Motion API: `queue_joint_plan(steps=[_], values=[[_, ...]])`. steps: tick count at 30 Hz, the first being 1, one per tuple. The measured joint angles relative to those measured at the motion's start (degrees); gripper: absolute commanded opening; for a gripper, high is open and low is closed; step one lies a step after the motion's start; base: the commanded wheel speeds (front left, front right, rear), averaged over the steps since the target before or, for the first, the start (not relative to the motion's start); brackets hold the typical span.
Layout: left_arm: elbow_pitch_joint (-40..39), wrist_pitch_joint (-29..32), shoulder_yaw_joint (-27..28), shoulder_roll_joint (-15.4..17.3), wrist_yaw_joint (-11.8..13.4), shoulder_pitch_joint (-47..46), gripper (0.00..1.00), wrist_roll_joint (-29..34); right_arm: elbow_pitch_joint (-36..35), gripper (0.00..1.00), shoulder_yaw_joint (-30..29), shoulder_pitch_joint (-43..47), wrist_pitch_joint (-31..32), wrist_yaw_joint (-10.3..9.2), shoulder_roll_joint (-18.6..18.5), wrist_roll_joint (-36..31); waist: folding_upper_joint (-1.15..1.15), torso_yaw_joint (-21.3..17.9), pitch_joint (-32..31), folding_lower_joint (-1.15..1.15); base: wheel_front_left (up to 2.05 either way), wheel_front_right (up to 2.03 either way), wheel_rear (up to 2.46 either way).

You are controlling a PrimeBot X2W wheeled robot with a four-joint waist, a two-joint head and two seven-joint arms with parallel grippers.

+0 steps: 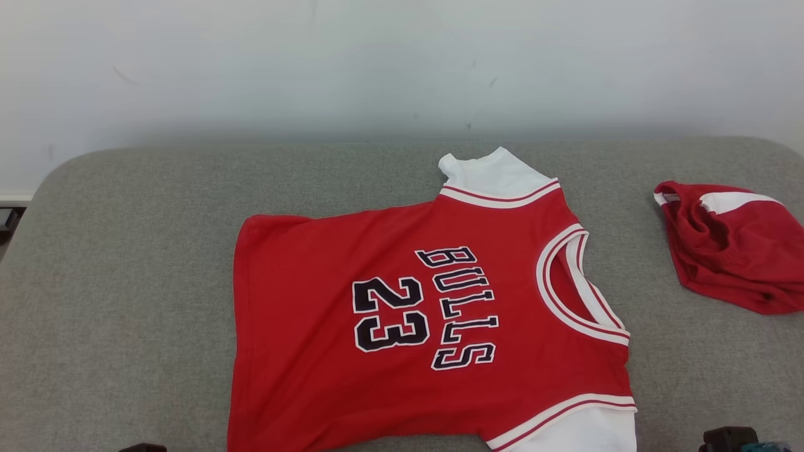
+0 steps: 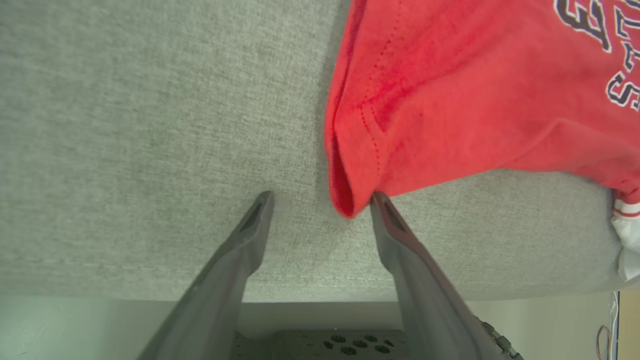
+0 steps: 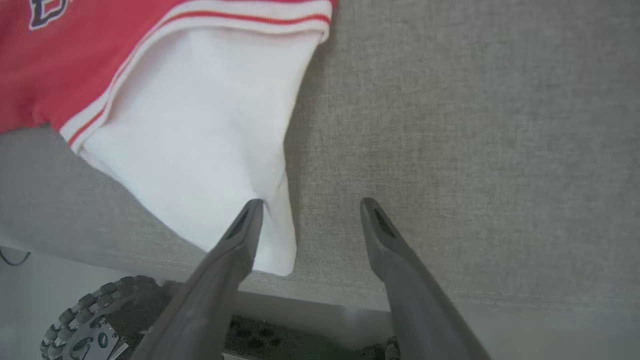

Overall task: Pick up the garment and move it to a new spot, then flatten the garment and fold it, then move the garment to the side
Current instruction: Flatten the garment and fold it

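Both wide open, gripping nothing: left end effector straddling red jersey hem corner, right end effector at its white sleeve, on grey desk.

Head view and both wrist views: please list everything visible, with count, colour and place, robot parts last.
Bulls 23 jersey: one, red and white, spread flat mid-surface, collar toward the robot's right.
Crumpled garment: one, red with white patches, far right of the surface, apart from the jersey.
Padded surface: one, grey fabric, under both garments.
Wall: one, white, behind the surface.
Roller wheel: one, dark, below the surface's near edge.
Left gripper: one, dark fingers, open, at the jersey's hem corner.
Right gripper: one, dark fingers, open, at the jersey's near sleeve, which is white.
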Motion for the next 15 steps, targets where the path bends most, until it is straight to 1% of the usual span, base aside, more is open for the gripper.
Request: queue_joint_plan(steps=[9, 10, 11, 12, 13, 14, 15], values=[[0.67, 0.88, 0.36, -0.65, 0.00, -0.30, 1.00, 0.16, 2.19, 1.00, 0.78, -0.67, 3.44, 0.00, 2.43, -1.55, -0.01, 0.13, 0.77, 0.00, 0.00, 0.00, 0.00], [0.77, 0.88, 0.33, -0.77, 0.00, -0.32, 1.00, 0.09, 2.48, 0.73, 0.96, -0.99, 3.53, 0.00, 2.56, -1.67, -0.01, 0.15, 0.82, 0.00, 0.00, 0.00, 0.00], [0.81, 0.88, 0.34, -0.86, 0.01, -0.42, 0.89, 0.07, 2.81, 0.44, 1.14, -1.42, 3.88, 0.00, 2.60, -2.21, -0.01, 0.17, 0.87, -0.01, 0.00, 0.00, 0.00], [0.94, 0.88, 0.47, -0.97, 0.01, -0.49, 0.38, -0.04, 3.12, 0.00, 1.08, -1.64, 3.92, 0.00, 2.72, -2.55, -0.01, 0.19, 0.93, 0.00, 0.00, 0.00, 0.00], [0.94, 0.88, 0.47, -0.97, 0.01, -0.49, 0.17, -0.04, 3.12, 0.00, 1.08, -1.64, 3.92, 0.00, 2.72, -2.55, -0.01, 0.19, 0.93, 0.00, 0.00, 0.00, 0.00], [1.16, 0.93, 0.56, -1.00, 0.00, -0.55, 0.00, -0.13, 3.42, 0.00, 0.98, -1.71, 3.93, -0.09, 2.82, -2.56, -0.01, 0.20, 0.99, 0.00, 0.00, 0.00, 0.00], [1.37, 0.96, 0.70, -0.97, 0.00, -0.64, 0.00, -0.13, 3.65, 0.00, 0.90, -1.78, 3.98, -0.23, 2.82, -2.64, -0.01, 0.23, 1.05, 0.00, 0.00, 0.00, 0.00]])
